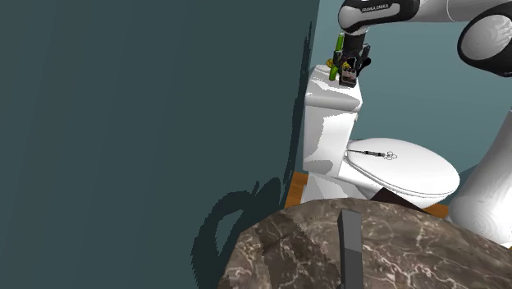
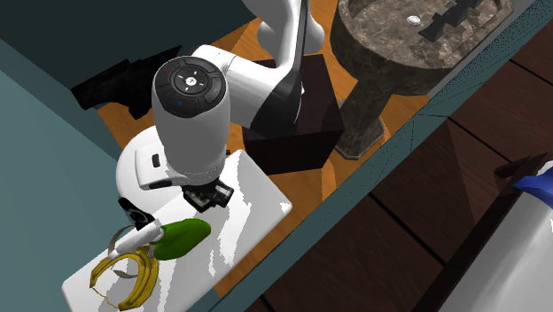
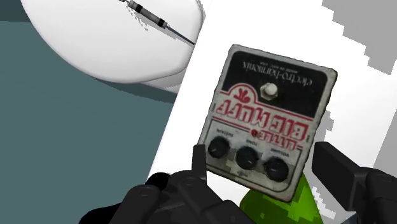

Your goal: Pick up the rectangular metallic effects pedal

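Black gripper [image 3: 261,162] is open above the silver effects pedal [image 3: 267,108] at its 3-knob end, a finger to each side, over a white toilet tank lid [image 2: 257,199]. A green vegetable [image 2: 182,237] lies just beside the gripper, with 1 banana [image 2: 128,275] beyond it. Farther off are the closed toilet seat [image 1: 410,172] and a teal wall [image 1: 148,98].

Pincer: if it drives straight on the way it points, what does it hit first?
Probably the Big Muff effects pedal, dead ahead of the pincer, lying on the toilet tank lid; gap unclear.
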